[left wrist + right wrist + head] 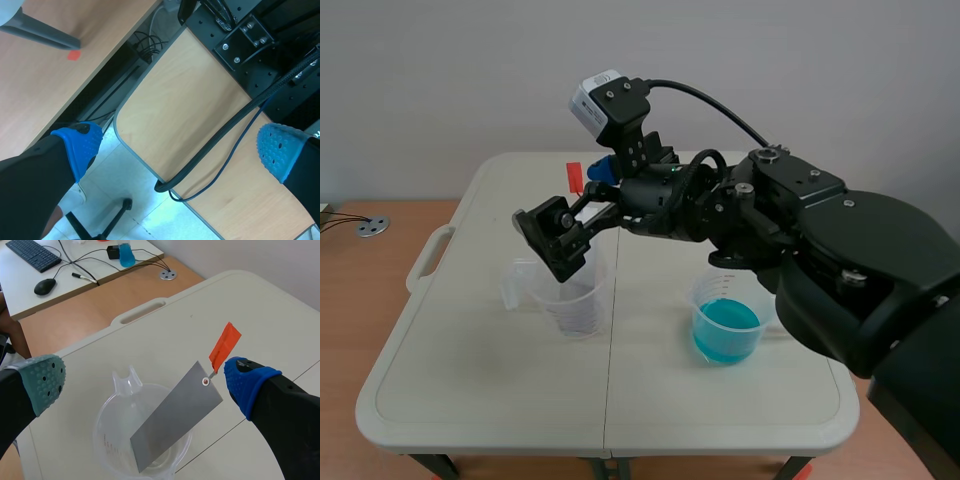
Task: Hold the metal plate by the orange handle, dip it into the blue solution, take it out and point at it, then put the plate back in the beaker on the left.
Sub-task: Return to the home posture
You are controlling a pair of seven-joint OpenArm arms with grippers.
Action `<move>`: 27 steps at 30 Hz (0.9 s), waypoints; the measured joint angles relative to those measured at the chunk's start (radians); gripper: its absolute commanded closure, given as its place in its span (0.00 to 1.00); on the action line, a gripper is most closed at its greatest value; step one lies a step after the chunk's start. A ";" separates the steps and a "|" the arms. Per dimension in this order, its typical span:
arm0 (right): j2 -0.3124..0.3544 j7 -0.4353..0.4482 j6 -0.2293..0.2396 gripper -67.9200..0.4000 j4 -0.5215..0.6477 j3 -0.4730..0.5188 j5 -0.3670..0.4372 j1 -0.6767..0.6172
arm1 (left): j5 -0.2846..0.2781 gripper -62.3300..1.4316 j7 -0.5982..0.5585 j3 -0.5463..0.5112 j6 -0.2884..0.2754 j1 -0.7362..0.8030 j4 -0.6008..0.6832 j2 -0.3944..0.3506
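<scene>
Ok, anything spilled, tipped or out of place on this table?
Nothing stands out. The metal plate leans tilted in the clear beaker, its orange handle past the rim; the blue solution sits in the other beaker, upright; no spill visible.

Scene view: elevated, facing the clear beaker (575, 305) from mid-distance. Right wrist view: close above the same beaker, looking down. Left wrist view faces elsewhere.

left gripper (180, 149): fingers wide apart | ahead: wooden desk (200, 115) | black cable (215, 139)
</scene>
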 measured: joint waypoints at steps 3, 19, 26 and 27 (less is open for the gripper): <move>0.007 0.001 0.000 0.02 0.003 0.015 0.000 0.000 | 0.007 0.00 -0.004 0.000 0.000 -0.004 0.000 0.000; 0.203 0.008 0.000 0.02 0.337 0.155 0.001 -0.203 | -0.099 0.00 0.006 -0.216 0.137 -0.198 0.223 0.000; 0.287 0.027 -0.005 0.02 0.494 0.241 -0.003 -0.391 | -0.163 0.00 -0.009 -0.219 0.131 -0.303 0.333 0.000; 0.299 0.035 -0.008 0.02 0.511 0.253 -0.012 -0.416 | -0.177 0.00 -0.016 -0.219 0.131 -0.316 0.343 0.000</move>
